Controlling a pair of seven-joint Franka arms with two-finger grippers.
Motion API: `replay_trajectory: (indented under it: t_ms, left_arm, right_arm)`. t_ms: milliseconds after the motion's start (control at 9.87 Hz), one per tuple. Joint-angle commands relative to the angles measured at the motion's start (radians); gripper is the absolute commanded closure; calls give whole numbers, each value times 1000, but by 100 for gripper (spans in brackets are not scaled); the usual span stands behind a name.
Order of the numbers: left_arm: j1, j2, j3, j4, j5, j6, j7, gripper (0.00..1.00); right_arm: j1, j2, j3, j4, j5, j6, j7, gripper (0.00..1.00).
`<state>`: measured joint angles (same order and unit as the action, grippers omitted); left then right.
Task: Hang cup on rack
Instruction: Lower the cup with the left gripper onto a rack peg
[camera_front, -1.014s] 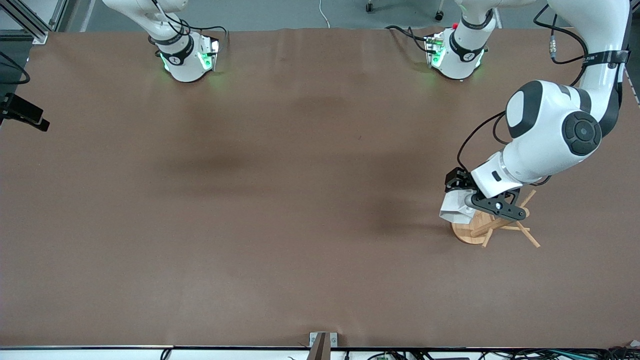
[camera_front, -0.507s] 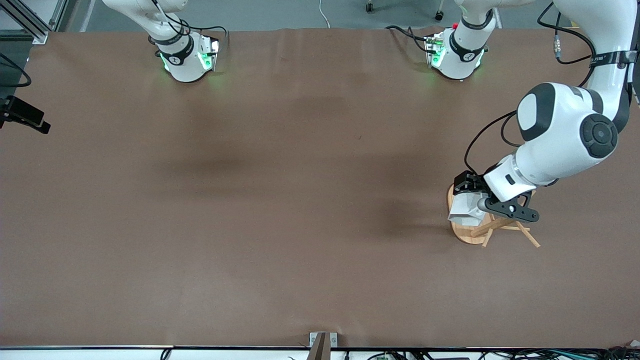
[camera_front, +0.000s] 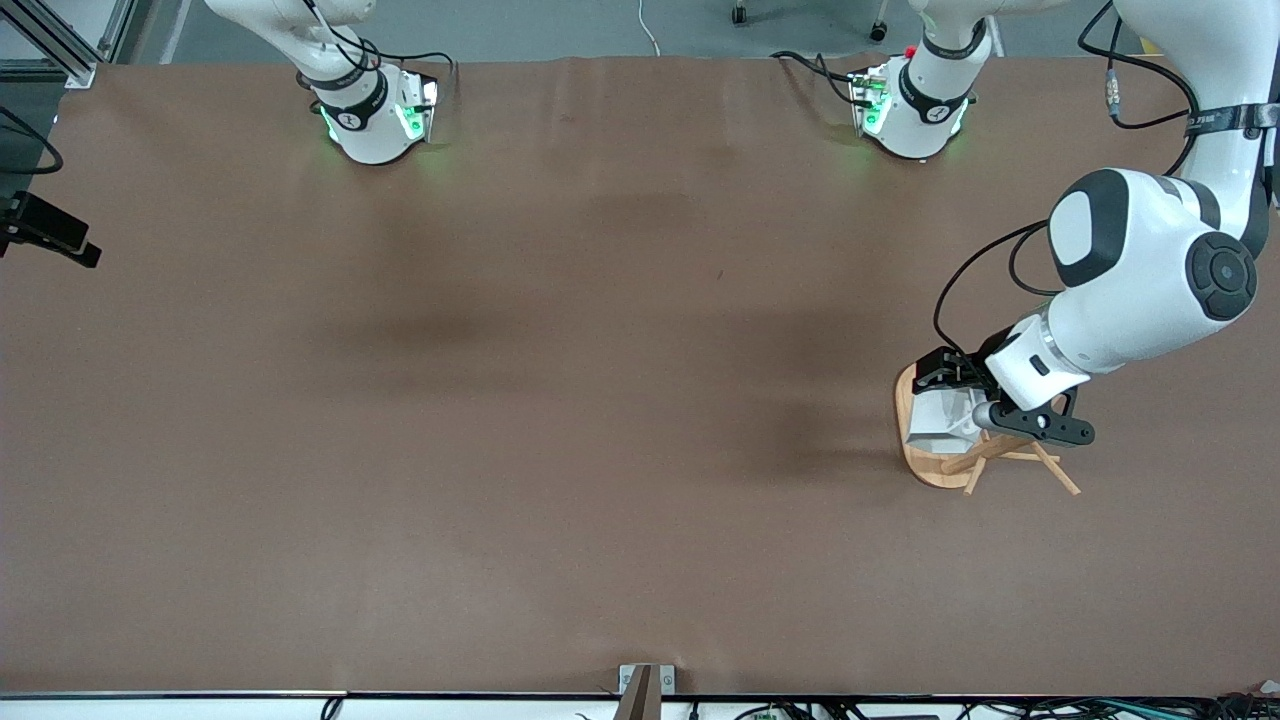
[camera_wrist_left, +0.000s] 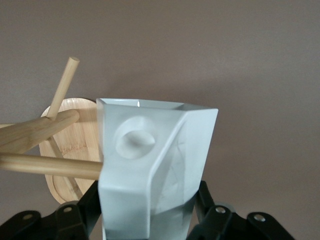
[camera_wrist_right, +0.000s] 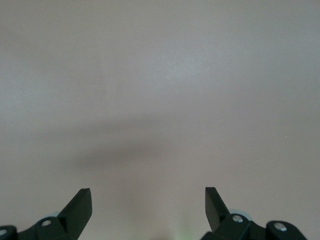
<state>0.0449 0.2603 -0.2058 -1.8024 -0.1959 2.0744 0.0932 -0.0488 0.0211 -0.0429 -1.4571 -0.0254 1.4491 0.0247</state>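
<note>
The white faceted cup is held by my left gripper, which is shut on its body, high above the oval base of the bamboo rack. In the left wrist view the cup fills the space between the black fingers of the left gripper. Its handle, with the round hole, faces the rack. One peg runs up to the handle side of the cup and its tip is hidden there. My right gripper is open and empty over bare table. It is at the left edge of the front view.
The rack stands near the left arm's end of the brown table. Its other pegs stick out toward the front camera and the table's end. The two arm bases stand along the table's far edge.
My left gripper has carried the cup toward the rack's post. The cup was beside the base's edge and is now over the base, against a peg. The right arm has not moved.
</note>
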Motion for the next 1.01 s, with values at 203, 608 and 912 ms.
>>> replay_trajectory:
  t_ms: [203, 608, 912]
  left_arm:
    - [10, 33, 12, -14, -13, 16, -18, 98]
    - [12, 40, 26, -12, -17, 16, -20, 97]
    - [12, 46, 26, -9, -23, 16, -15, 1]
  right_arm:
    - [-8, -6, 9, -8, -2, 1, 6, 0]
    - [-13, -6, 9, -9, -2, 5, 6, 0]
    - [-13, -4, 9, -9, -2, 5, 6, 0]
